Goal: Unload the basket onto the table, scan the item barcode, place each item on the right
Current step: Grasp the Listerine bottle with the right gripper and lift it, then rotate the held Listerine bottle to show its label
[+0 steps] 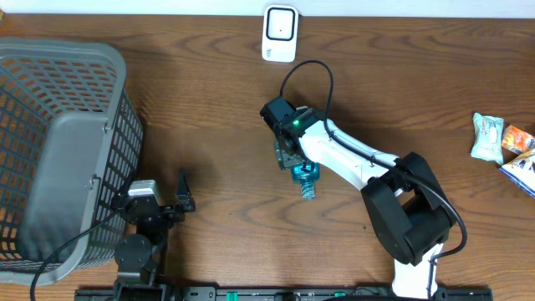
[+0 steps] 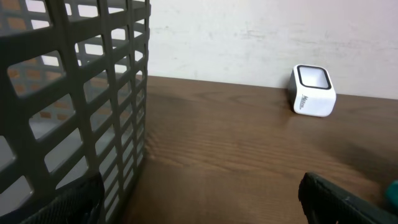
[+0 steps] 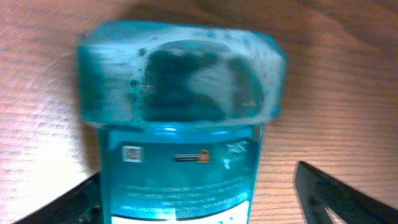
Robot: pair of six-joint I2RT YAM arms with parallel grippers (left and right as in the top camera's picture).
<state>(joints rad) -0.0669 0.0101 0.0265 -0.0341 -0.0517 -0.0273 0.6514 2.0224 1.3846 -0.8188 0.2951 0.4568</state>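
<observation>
Teal bottle point(image 3: 180, 143) lies between the spread fingers point(image 3: 333, 196) of the right end effector point(image 3: 199, 190).

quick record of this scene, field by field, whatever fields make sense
item: teal bottle, lying on the table, label facing the right wrist camera
right fingers: open, one on each side of the bottle, gap showing on one side
left fingers: open, holding nothing, beside the grey basket
scanner: white scanner at the far table edge, apart from the bottle
other: snack packets at the right edge
</observation>
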